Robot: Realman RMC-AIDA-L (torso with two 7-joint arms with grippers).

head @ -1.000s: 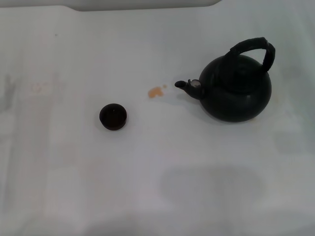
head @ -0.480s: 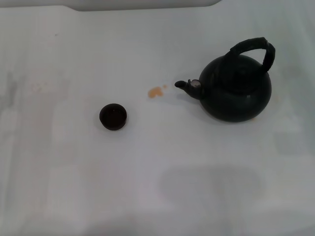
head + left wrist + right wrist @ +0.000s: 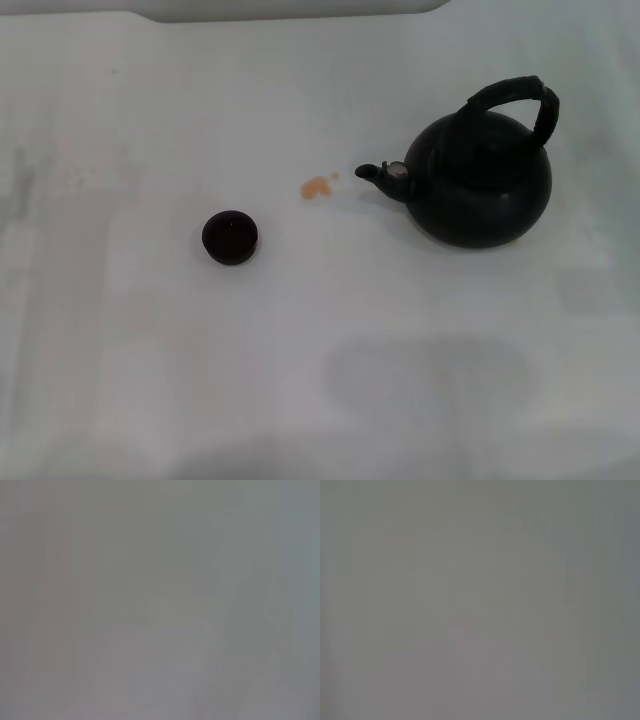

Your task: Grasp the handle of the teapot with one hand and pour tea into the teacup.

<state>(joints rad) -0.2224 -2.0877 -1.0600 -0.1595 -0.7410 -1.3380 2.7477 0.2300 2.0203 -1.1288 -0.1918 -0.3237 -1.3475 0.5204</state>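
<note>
The round, nearly black teapot [image 3: 482,178] stands upright on the white table at the right in the head view, its short spout [image 3: 382,176] pointing left. Its thick dark arched handle [image 3: 520,98] rises over the top, free of any grip. The tiny dark teacup [image 3: 230,237] sits upright to the left of the teapot, well apart from the spout. Neither gripper shows in the head view. Both wrist views show only plain grey surface.
A small orange-brown stain [image 3: 317,186] marks the white tabletop [image 3: 330,350] between the teacup and the spout. A pale raised edge [image 3: 290,8] runs along the far side of the table.
</note>
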